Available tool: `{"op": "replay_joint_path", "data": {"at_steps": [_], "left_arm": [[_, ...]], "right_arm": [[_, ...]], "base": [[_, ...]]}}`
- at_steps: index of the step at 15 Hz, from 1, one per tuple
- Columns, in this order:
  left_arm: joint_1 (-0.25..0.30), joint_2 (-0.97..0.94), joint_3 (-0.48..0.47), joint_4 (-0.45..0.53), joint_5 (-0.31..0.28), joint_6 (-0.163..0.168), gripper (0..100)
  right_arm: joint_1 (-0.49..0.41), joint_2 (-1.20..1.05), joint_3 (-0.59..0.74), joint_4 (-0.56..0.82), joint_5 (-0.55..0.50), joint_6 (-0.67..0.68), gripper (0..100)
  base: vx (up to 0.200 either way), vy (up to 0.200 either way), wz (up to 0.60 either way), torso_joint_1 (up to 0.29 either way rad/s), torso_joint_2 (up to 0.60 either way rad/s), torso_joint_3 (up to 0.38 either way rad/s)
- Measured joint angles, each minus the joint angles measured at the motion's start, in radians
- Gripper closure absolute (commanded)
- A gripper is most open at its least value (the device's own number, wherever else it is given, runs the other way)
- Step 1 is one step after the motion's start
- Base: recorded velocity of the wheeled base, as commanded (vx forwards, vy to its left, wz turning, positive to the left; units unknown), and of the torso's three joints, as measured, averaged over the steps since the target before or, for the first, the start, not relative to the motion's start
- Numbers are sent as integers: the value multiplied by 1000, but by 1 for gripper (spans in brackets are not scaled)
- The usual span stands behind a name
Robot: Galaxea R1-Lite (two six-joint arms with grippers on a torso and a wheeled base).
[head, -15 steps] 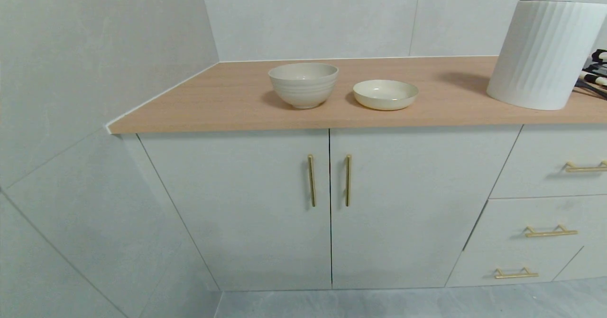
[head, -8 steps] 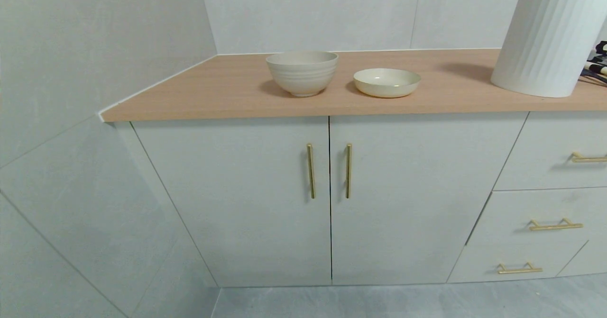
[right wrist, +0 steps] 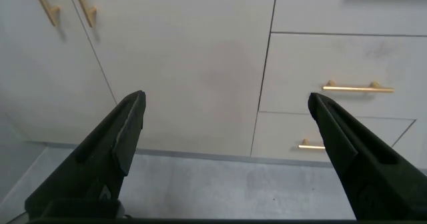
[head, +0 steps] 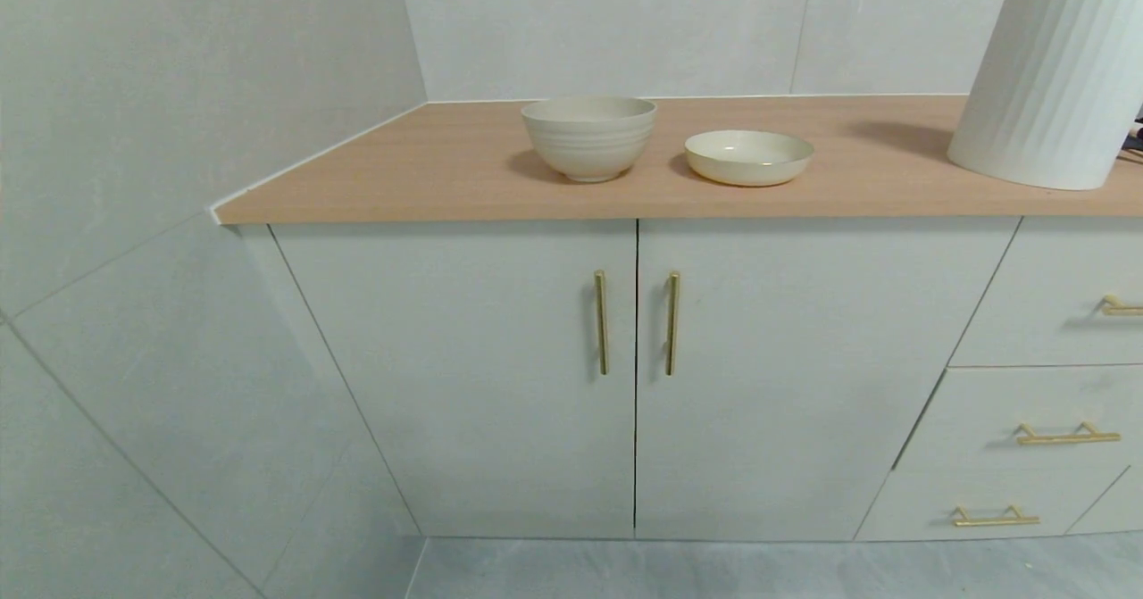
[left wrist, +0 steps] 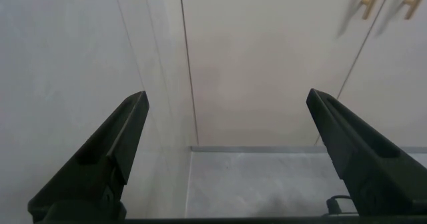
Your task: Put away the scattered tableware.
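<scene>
- While the tableware waits on the wooden countertop [head: 429, 170], neither arm has anything in hand. The left gripper [left wrist: 225, 97] hangs low before the cabinet front, its jaws spread wide and empty. The right gripper [right wrist: 227, 99] is equally wide and empty in front of the drawers [right wrist: 333, 71].
- The deep bowl [head: 588, 137] stands upright above the left cabinet door [head: 464, 376]. The shallow dish [head: 748, 156] sits just to its right, apart from it.
- Both look rigid, smooth and glossy, so probably light but slippery, and liable to chip if dropped.
- The bowl's rim seems the best hold, with one finger inside and one outside the wall.
- The dish's low wall offers little to pinch, so its near rim likely needs a firm, level grip.
- A tall white ribbed container [head: 1045, 81] stands well apart on the right.
- Both doors are shut.
</scene>
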Motion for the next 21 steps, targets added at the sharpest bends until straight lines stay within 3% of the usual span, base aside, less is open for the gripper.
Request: {"op": "replay_joint_path", "data": {"at_steps": [15, 18, 21], "left_arm": [[1, 0, 0, 0, 1, -1, 0], [1, 0, 0, 0, 1, -1, 0], [1, 0, 0, 0, 1, 1, 0]], "right_arm": [[1, 4, -7, -1, 8, -18, 0], [18, 77, -142, 17, 45, -13, 0], [48, 258, -280, 20, 154, -6, 0]], "base": [[0, 0, 0, 0, 0, 0], [0, 0, 0, 0, 0, 0], [0, 0, 0, 0, 0, 0]]}}
